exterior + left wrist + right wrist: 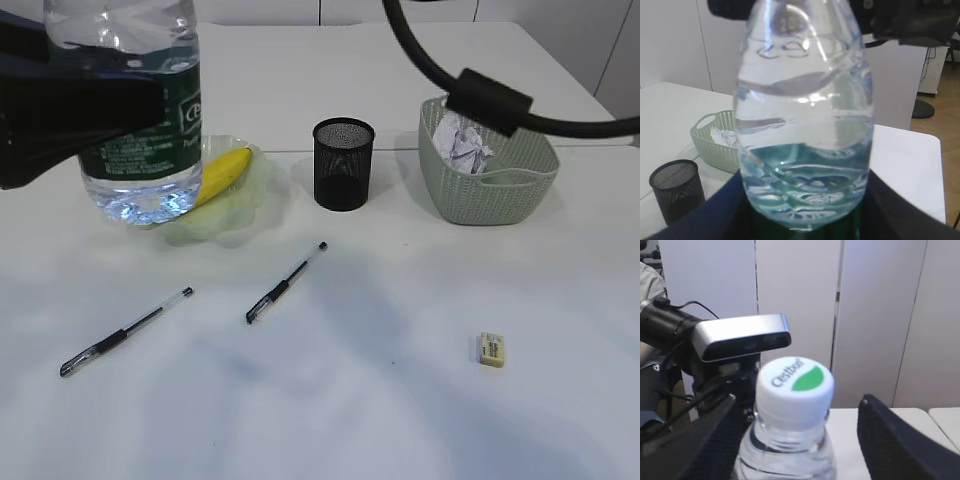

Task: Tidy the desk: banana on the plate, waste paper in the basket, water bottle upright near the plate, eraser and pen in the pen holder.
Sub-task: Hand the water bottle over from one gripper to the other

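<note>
So we have the banana [226, 172] on the plate [262, 205] and paper [466, 140] in the basket [520, 178] — our left gripper [805, 220] grips the upright water bottle [140, 120] high above the table, our right gripper [795, 415] straddles its cap, spread apart — pens and eraser [493, 349] remain.
</note>
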